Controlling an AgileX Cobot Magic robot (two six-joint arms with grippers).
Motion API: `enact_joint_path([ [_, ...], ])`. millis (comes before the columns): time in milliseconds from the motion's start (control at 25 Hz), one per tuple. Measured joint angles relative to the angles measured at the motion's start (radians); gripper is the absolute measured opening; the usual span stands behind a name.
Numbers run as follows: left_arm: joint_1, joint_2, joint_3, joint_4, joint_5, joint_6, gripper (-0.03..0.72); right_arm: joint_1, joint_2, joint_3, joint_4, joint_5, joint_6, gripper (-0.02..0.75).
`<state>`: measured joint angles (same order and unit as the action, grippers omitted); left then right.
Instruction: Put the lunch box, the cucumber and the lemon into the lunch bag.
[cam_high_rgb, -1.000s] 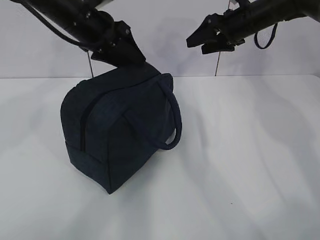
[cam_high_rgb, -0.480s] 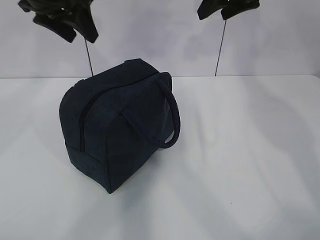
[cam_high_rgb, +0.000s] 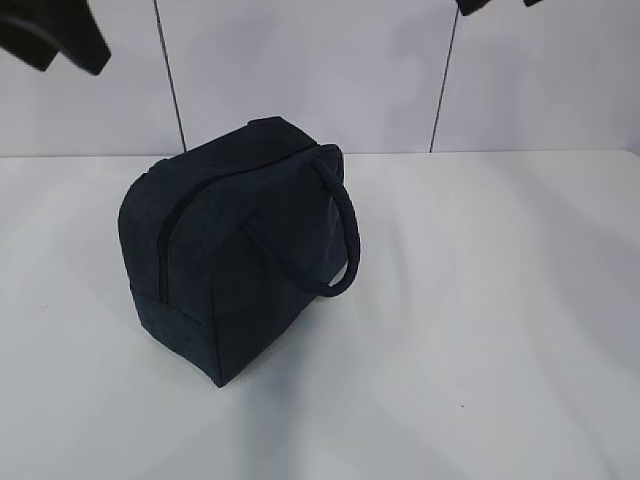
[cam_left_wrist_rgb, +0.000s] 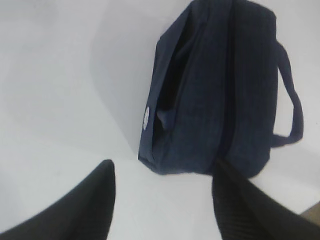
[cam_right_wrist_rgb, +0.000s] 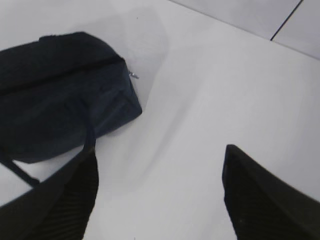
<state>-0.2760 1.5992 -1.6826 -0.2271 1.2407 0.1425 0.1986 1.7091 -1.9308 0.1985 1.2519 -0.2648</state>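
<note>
Both claws have risen away; lunch bag (cam_high_rgb: 235, 255) stands upright.

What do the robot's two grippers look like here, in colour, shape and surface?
The left gripper and the right gripper both look black. Each has two broad fingers that narrow toward rounded tips, and the surfaces look smooth. No cables or markings are visible. In the exterior view only dark edges show at the top corners.
</note>
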Motion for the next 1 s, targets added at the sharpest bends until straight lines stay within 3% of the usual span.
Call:
enact_joint_path([
  [640,0.000,-0.660,0.593,0.007,0.010,0.000,0.433,0.000,-0.701,0.812,-0.012,0.001,0.022,0.585],
  [1000,0.000,-0.979,0.950,0.028,-0.061,-0.002,0.438,0.000,-1.079,1.229,-0.051,-0.142,0.022,0.585],
])
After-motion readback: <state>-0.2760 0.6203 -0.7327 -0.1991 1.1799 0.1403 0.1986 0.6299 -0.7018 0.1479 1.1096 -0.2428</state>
